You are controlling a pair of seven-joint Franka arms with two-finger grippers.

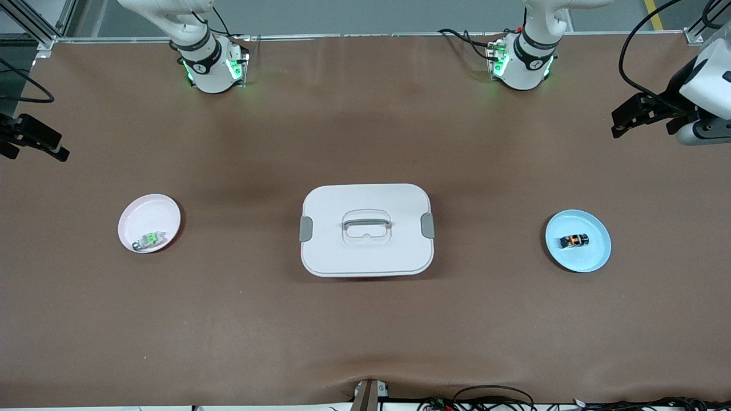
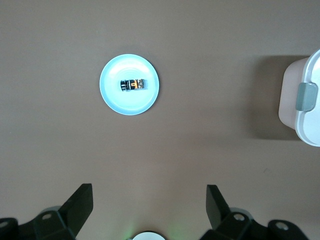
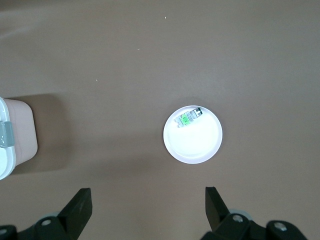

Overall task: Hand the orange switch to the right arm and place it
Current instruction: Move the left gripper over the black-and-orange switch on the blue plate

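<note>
The orange switch (image 1: 574, 240), a tiny black block with a glowing orange middle, lies in a light blue plate (image 1: 594, 260) toward the left arm's end of the table. It also shows in the left wrist view (image 2: 134, 84) in that plate (image 2: 112, 95). My left gripper (image 1: 621, 123) hangs open and empty high over the bare mat at that end, apart from the plate; the left wrist view (image 2: 150, 192) shows its fingers spread wide. My right gripper (image 1: 57, 151) hangs open and empty high over the mat at the right arm's end, also seen in the right wrist view (image 3: 148, 195).
A white lidded box (image 1: 365, 257) with grey clips and a handle stands mid-table. A pale pink plate (image 1: 143, 214) toward the right arm's end holds a green-and-white small component (image 1: 149, 240), which also shows in the right wrist view (image 3: 188, 118). Cables lie along the table's front edge.
</note>
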